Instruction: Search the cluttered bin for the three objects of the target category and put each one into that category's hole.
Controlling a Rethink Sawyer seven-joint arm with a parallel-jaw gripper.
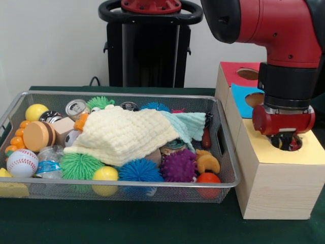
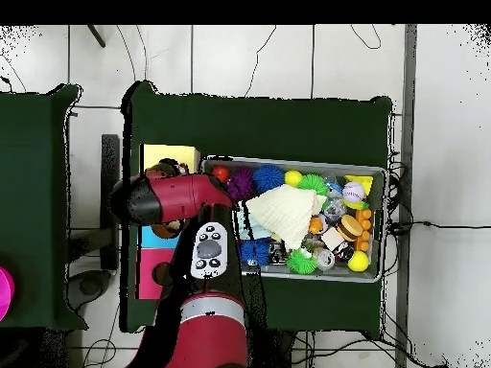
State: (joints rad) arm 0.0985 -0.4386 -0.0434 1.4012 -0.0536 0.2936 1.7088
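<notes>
My gripper hangs from the red arm and reaches down into the round hole of the yellow panel on the wooden box. Something dark and red shows in that hole at its tip; whether it is held I cannot tell. The wire bin lies left of the box, full of clutter: a cream knitted cloth, green, blue and purple spiky balls, a baseball, yellow balls and cans. In the overhead view the arm hides the gripper over the box.
Behind the yellow panel the box has a blue panel and a red panel, each with its own hole. A mint cloth, a toy croissant and a red ball sit at the bin's right end, nearest the box. Green cloth covers the table.
</notes>
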